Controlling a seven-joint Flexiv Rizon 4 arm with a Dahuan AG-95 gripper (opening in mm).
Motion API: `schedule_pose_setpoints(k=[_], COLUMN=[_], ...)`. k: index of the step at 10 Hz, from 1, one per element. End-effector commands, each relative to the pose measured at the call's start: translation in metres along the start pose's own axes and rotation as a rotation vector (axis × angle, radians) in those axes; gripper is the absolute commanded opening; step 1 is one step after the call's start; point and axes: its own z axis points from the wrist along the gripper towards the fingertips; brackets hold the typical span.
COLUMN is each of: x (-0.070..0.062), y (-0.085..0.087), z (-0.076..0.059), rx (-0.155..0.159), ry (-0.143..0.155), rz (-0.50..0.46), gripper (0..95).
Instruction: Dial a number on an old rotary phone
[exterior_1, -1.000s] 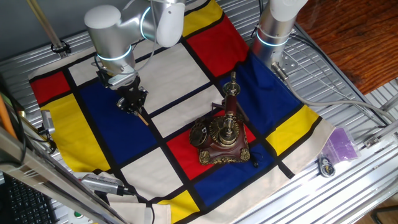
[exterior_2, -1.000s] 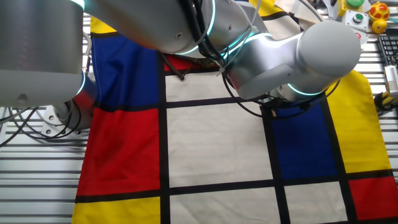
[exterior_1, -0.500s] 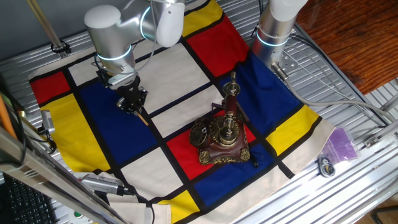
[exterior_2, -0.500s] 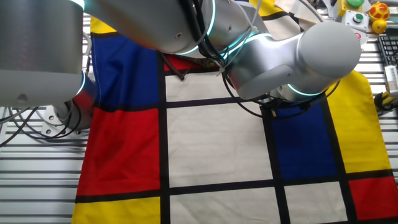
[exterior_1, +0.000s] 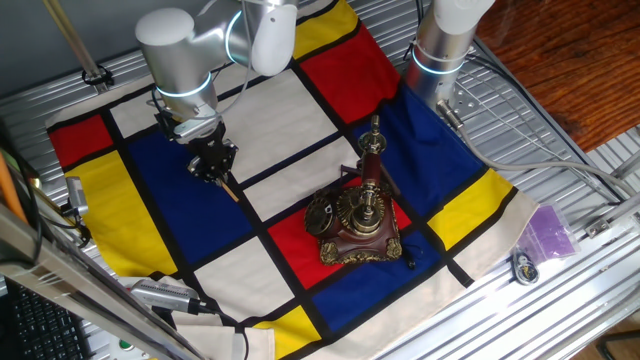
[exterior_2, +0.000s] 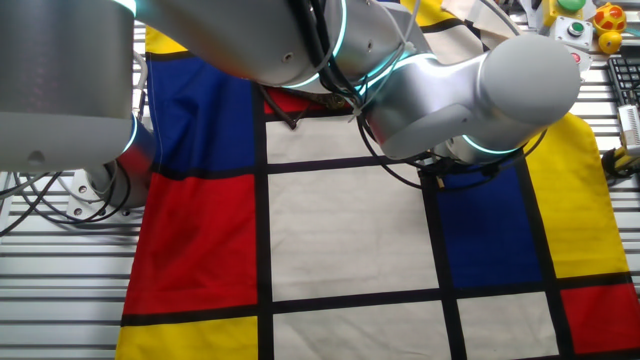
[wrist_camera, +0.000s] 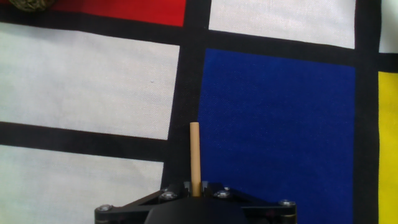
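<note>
The old rotary phone (exterior_1: 357, 222) stands on a red square of the colour-block cloth: dark red-brown base, brass trim, round dark dial at its left, upright brass-and-black handset behind. A brass corner of the phone (wrist_camera: 28, 5) shows at the top left of the hand view. My gripper (exterior_1: 215, 168) hangs over the blue and white squares well left of the phone, shut on a thin wooden stick (exterior_1: 229, 187) that points down and right. In the hand view the stick (wrist_camera: 195, 158) juts up from between the jaws. In the other fixed view the arm hides the phone and gripper.
The colour-block cloth (exterior_1: 290, 130) covers the slatted metal table. A second robot base (exterior_1: 440, 50) stands at the back right. A purple bag (exterior_1: 547, 232) and a small round object (exterior_1: 524, 267) lie off the cloth at the right. Tools lie at the front left edge.
</note>
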Motion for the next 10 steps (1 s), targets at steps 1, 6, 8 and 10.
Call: schedule_pose_setpoints(k=[1, 6, 8, 10], x=[0.001, 0.001, -0.007, -0.007], y=[0.0, 0.0, -0.013, -0.013], z=[0.001, 0.001, -0.103, -0.102], rx=[0.001, 0.001, -0.023, -0.022], ry=[0.001, 0.001, 0.165, 0.167], rz=[0.0, 0.0, 0.078, 0.082], gripper=[0.0, 0.0, 0.0, 0.0])
